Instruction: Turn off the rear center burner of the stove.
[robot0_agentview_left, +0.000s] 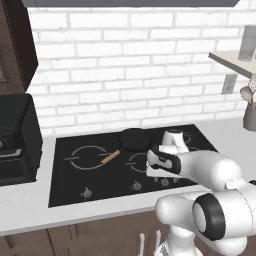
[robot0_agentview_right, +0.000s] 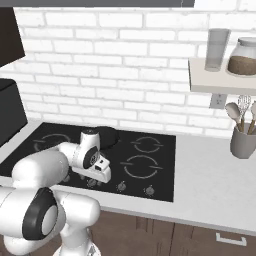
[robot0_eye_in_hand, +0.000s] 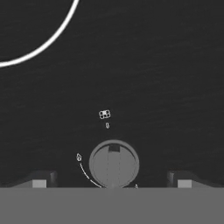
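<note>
In the hand view a knob was framed between the parted fingertips, untouched, a white ring at 10 o'clock. From the base, the stove and skillet were seen, the gripper's fingers hidden

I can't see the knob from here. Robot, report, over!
Gripper open, fingers either side of a stove knob. Skillet sits on rear center burner. Nothing blocking.

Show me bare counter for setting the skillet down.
Bare counter lies between the stove and the utensil crock. Crowded: the knob row, where the gripper straddles a knob, and the skillet.
</note>
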